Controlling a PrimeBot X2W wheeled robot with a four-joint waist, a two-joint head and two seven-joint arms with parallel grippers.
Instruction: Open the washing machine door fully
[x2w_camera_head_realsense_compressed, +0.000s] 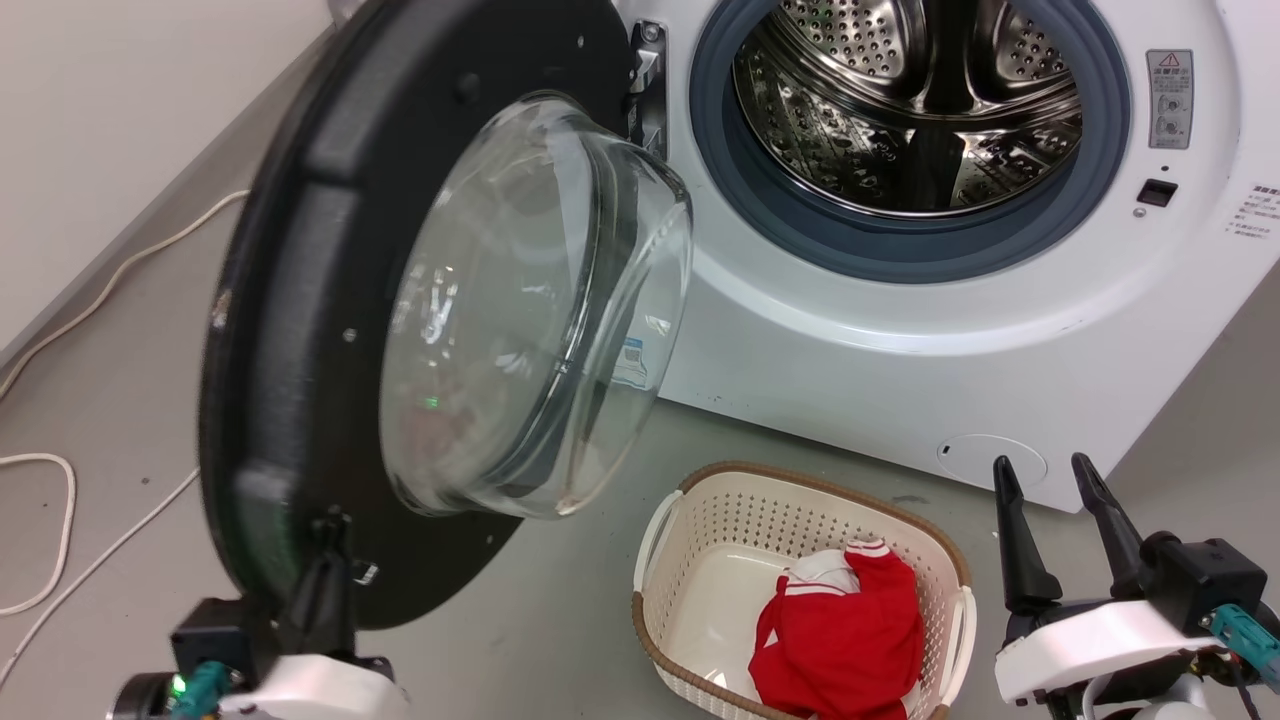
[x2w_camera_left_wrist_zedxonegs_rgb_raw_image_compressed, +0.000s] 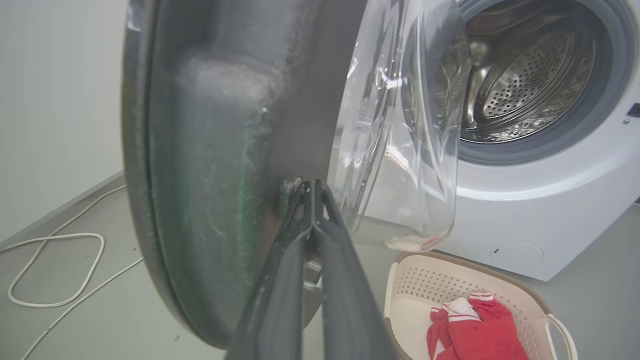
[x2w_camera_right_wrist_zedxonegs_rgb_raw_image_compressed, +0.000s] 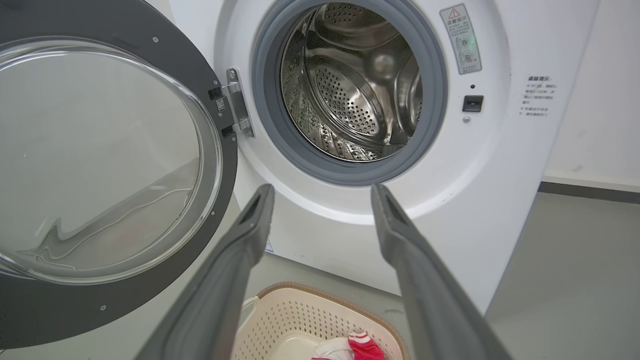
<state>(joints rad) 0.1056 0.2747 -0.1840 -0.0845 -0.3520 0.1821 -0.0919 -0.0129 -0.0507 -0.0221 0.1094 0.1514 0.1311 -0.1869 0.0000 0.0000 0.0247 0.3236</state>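
Black-fingered left gripper (x2w_camera_left_wrist_zedxonegs_rgb_raw_image_compressed: 312, 187) is pressing its closed, empty tips against the inner face of the washing machine door (x2w_camera_head_realsense_compressed: 290, 300), probably mid-push. Right gripper (x2w_camera_head_realsense_compressed: 1042, 468) is idling, spread wide. Door is hanging well off the drum opening (x2w_camera_head_realsense_compressed: 905, 110); next: pushing it further outward.

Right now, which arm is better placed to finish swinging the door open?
Left. The left gripper, fingers closed, touches the round black glass-centred washing machine door low on its inner face; the right gripper, fingers open, stands clear of it.
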